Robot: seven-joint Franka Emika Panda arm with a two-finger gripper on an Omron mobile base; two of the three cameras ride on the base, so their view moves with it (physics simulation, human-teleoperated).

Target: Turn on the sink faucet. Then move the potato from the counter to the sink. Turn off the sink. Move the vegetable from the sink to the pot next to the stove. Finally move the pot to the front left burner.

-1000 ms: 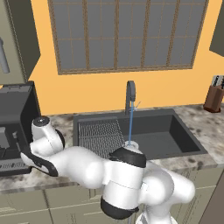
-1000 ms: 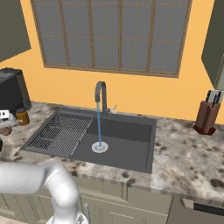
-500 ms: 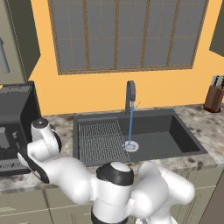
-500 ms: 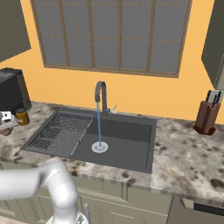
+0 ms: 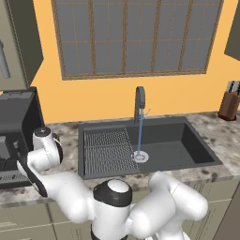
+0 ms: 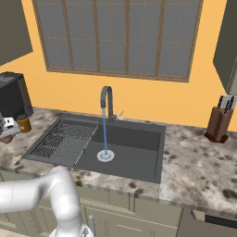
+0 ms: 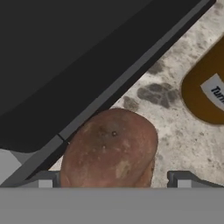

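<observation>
Between the two grey finger tips of the gripper, at the bottom of the hand view, lies the one rough, brown, oval potato on the speckled stone counter. Its long axis runs from the lower left to the upper right of that view, roughly across the line from one tip to the other. The tips stand wide apart, one on each side of the potato, and neither visibly presses on the skin, so nothing is held yet; I judge that a straight closing from here would take it across its middle.

Just beside the potato, on the side away from the jar, runs the edge of the black boxy coffee machine; the two look very close or touching, and I cannot tell which. That edge may crowd one finger during the closing. One brown jar with a white label stands near the potato on its other side, apart from it.

Well apart from the potato, one dark sink basin takes a thin stream of water from the single dark curved faucet, so the tap is already on.
</observation>
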